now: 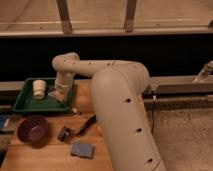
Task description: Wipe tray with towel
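Tray [25, 106], green, on tabletop [47, 157]: white cup [39, 89] upright inside; tool [61, 95] lowered into its right half, pressed together, apparently pinching pale towel [56, 92].

My gripper [61, 96], low over the right end of the shallow green plastic tray [24, 106] at middle left, is visible below my own wrist [62, 82]. The small pale cloth towel I cannot make out.

white cup [39, 88]: upright, back left | purple bowl [33, 129]: on wooden table [45, 157], front left, mouth up | dark handled tool [77, 129]: lying flat, right of bowl, apart from it | blue-grey sponge [82, 149]: flat, near tool, toward table's front edge | speckled floor [185, 135]: right of table
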Action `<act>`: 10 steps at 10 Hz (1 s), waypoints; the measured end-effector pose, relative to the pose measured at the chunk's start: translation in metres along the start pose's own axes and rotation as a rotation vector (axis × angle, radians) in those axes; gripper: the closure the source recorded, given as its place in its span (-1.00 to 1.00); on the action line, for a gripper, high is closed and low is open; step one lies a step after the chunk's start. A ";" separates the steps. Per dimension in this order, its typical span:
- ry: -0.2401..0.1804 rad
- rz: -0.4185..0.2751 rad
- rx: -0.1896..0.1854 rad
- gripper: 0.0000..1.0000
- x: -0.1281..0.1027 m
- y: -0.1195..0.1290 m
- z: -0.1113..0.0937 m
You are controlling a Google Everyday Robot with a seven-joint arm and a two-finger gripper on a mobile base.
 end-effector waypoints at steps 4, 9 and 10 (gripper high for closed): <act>0.015 -0.031 -0.026 1.00 -0.029 -0.029 0.026; -0.152 -0.019 0.091 1.00 -0.042 -0.008 0.017; -0.258 -0.003 0.145 1.00 -0.045 0.006 0.009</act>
